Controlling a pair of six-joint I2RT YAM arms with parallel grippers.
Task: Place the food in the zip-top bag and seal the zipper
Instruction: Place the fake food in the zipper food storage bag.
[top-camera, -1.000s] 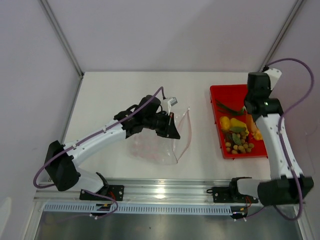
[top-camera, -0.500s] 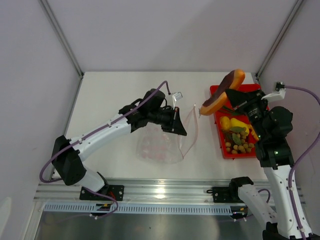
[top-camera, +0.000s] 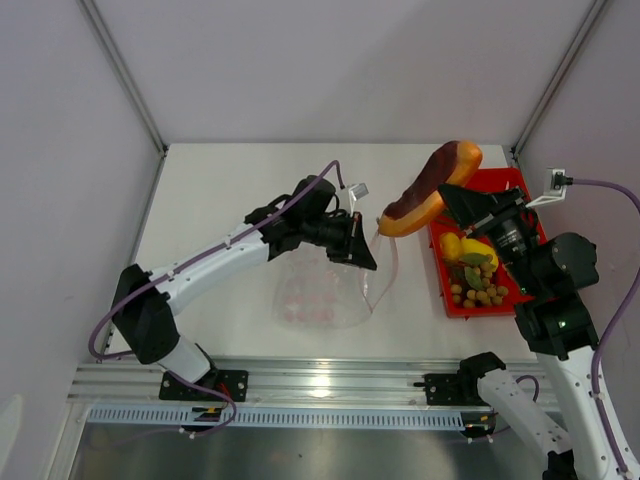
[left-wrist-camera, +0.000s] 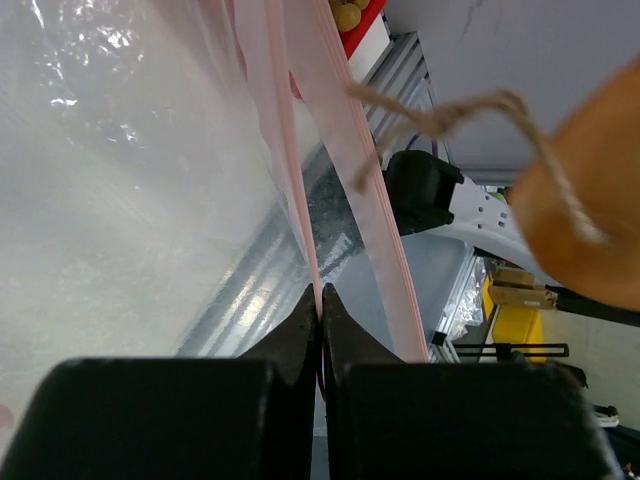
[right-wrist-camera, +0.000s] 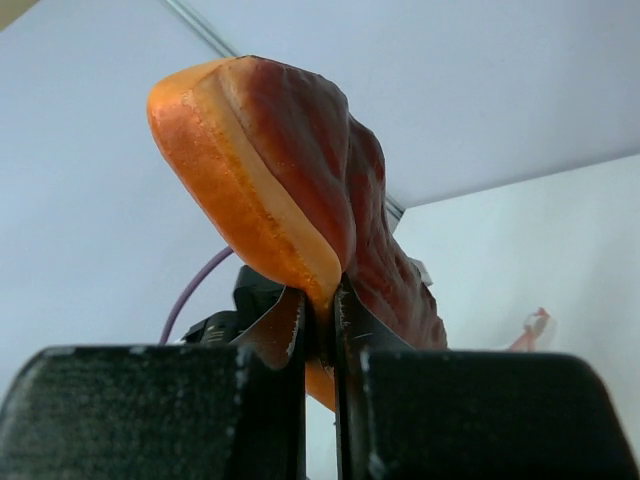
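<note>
My right gripper (top-camera: 452, 196) is shut on the orange-red melon slice (top-camera: 428, 187), held in the air just right of the bag's mouth; the right wrist view shows the slice (right-wrist-camera: 290, 190) pinched between the fingertips. The clear zip-top bag (top-camera: 325, 295) with pinkish dots lies on the table, its mouth lifted. My left gripper (top-camera: 365, 255) is shut on the pink zipper strip (left-wrist-camera: 290, 170) of one lip. The other lip (left-wrist-camera: 365, 210) hangs apart, so the mouth stands open. Yellow peppers (top-camera: 465, 247) and an olive-green grape bunch (top-camera: 478, 290) lie in the tray.
A red rectangular tray (top-camera: 440, 185) holding the remaining food stands at the right, beneath my right arm. White walls close in the table at the back and sides. A metal rail (top-camera: 320, 380) runs along the near edge.
My right gripper lifted the melon slice out of the tray and carried it left toward the bag's mouth. My left gripper raised the bag's lip and shifted slightly right.
</note>
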